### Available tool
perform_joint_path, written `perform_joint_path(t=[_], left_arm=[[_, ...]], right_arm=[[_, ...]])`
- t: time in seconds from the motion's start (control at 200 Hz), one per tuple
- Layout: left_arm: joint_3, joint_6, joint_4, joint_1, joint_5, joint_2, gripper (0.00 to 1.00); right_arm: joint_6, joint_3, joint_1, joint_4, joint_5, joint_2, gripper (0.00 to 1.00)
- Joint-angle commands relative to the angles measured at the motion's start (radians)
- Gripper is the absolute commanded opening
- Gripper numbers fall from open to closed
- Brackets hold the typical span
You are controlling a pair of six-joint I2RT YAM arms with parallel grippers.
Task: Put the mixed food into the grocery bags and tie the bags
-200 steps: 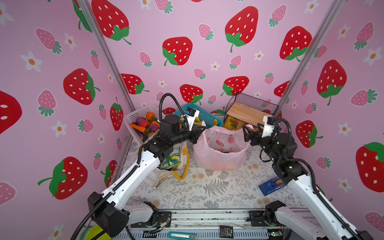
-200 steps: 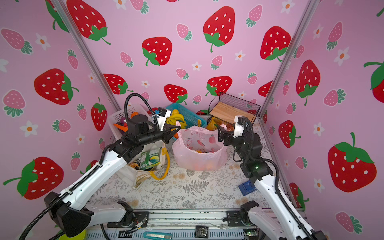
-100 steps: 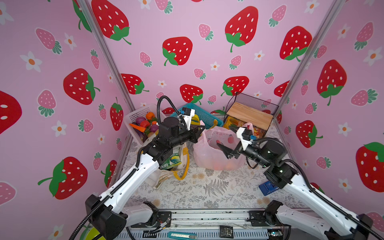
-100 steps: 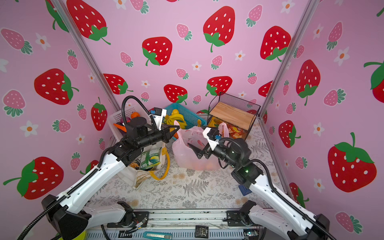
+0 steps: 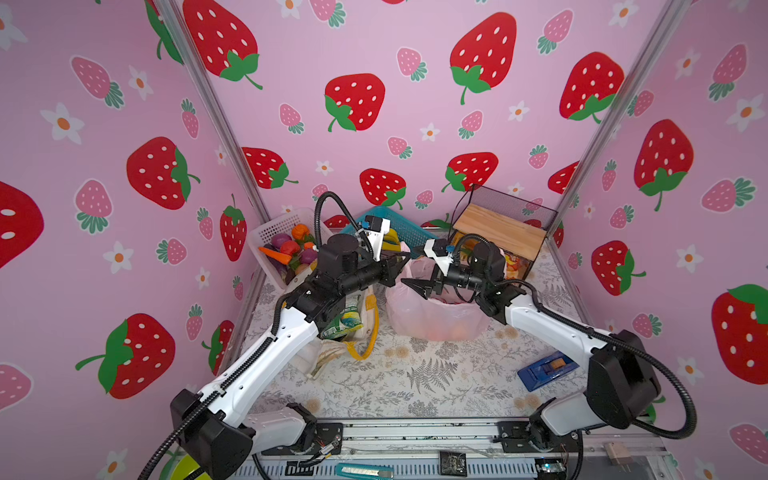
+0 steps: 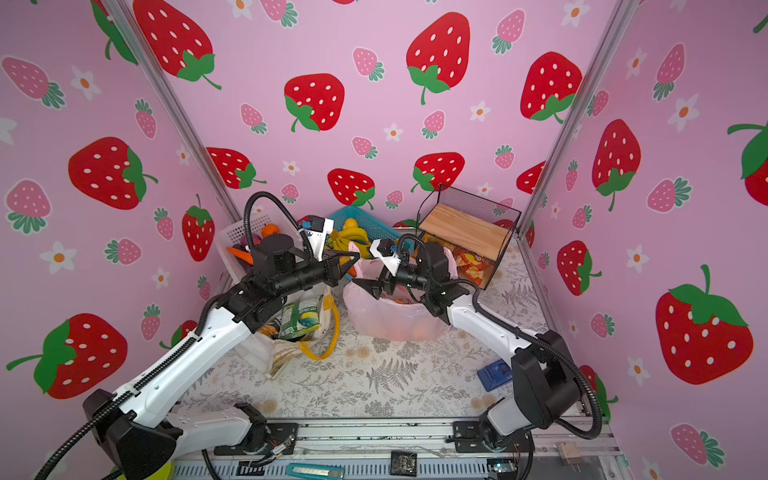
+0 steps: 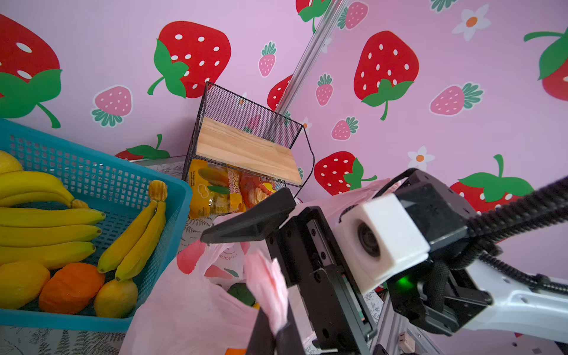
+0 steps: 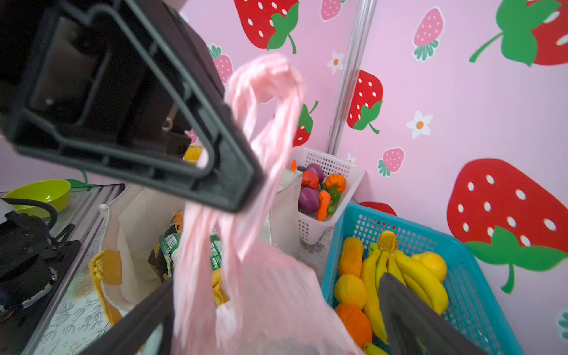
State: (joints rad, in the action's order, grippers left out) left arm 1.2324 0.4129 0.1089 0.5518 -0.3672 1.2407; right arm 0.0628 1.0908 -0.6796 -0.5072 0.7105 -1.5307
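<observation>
Swinging in from beside the wire shelf (image 5: pixel 498 230), the right hand (image 5: pixel 411 268) has crossed over the pink bag (image 5: pixel 432 318) in the last second and now points at the left hand (image 5: pixel 401 262), which has hardly shifted. The left hand's fingers are together, pinched on one handle (image 8: pixel 267 92) of the pink bag and holding that strip up above the bag's mouth. The right hand's fingers are wide apart and hold nothing. In the right wrist view the lifted handle hangs between them, just under the left hand's tip.

The pink bag stands mid-scene on the counter (image 5: pixel 436 374) with its mouth open. Oranges (image 5: pixel 455 331) show through its thin wall, and a dark green fruit (image 7: pixel 241 293) lies inside near the top. The tote (image 5: pixel 362 322) sits just to its left, slumped open, with green snack packets (image 5: pixel 345 320) in it and its yellow straps loose.

Loading looks mostly done. I see no loose fruit or packet on the open counter, though yellow packets (image 7: pixel 215 193) remain under the shelf and I cannot tell whether they count. Tying is what is left, since neither bag is knotted. Work on the pink bag's handles seems barely begun, with the second handle not yet gripped. The tote's straps are not yet tied.
</observation>
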Motion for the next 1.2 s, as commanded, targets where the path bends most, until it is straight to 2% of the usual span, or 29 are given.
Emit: perform_joint_path(t=[0.0, 0.115, 0.195, 0.29, 0.345, 0.51, 0.62, 0.68, 0.71, 0.8, 0.885, 1.0, 1.08, 1.14, 1.195], left_arm=[[0.006, -0.002, -0.019, -0.001, -0.028, -0.018, 0.0], [-0.003, 0.019, -0.031, -0.005, -0.01, -0.036, 0.0], [-0.021, 0.045, -0.06, -0.015, 0.004, -0.057, 0.0], [-0.043, 0.078, -0.093, -0.026, 0.011, -0.077, 0.0], [-0.053, 0.093, -0.106, -0.033, 0.009, -0.081, 0.0], [-0.05, 0.059, -0.098, -0.04, -0.011, -0.072, 0.0], [-0.037, -0.062, -0.083, -0.04, -0.047, -0.058, 0.0], [-0.039, -0.135, -0.081, -0.039, -0.058, -0.054, 0.27], [-0.035, -0.172, -0.074, -0.041, -0.069, -0.047, 0.37], [0.0, -0.258, -0.026, -0.042, -0.095, -0.013, 0.52], [0.041, -0.283, -0.001, -0.043, -0.114, 0.033, 0.56], [0.083, -0.273, 0.002, -0.046, -0.14, 0.084, 0.56], [0.091, -0.248, -0.033, -0.047, -0.165, 0.109, 0.52], [0.099, -0.224, -0.049, -0.047, -0.178, 0.127, 0.41], [0.101, -0.198, -0.06, -0.048, -0.177, 0.138, 0.21]], right_arm=[[0.015, 0.053, 0.001, -0.044, 0.113, -0.056, 0.94], [-0.044, 0.034, 0.003, -0.102, 0.161, -0.105, 0.64], [-0.107, -0.06, 0.004, -0.221, 0.156, -0.117, 0.44], [-0.162, -0.164, 0.005, -0.333, 0.133, -0.13, 0.14], [-0.171, -0.201, 0.005, -0.36, 0.119, -0.131, 0.05], [-0.15, -0.247, 0.006, -0.347, 0.075, -0.112, 0.0], [-0.134, -0.238, 0.006, -0.307, 0.09, -0.101, 0.0], [-0.121, -0.235, 0.006, -0.283, 0.1, -0.088, 0.0], [-0.118, -0.234, 0.006, -0.275, 0.108, -0.085, 0.0], [-0.108, -0.223, 0.006, -0.245, 0.131, -0.073, 0.0], [-0.105, -0.228, 0.006, -0.241, 0.14, -0.064, 0.0], [-0.099, -0.233, 0.006, -0.235, 0.139, -0.056, 0.0], [-0.099, -0.232, 0.006, -0.231, 0.145, -0.058, 0.0], [-0.098, -0.23, 0.006, -0.231, 0.147, -0.061, 0.0], [-0.102, -0.234, 0.006, -0.228, 0.131, -0.057, 0.0]])
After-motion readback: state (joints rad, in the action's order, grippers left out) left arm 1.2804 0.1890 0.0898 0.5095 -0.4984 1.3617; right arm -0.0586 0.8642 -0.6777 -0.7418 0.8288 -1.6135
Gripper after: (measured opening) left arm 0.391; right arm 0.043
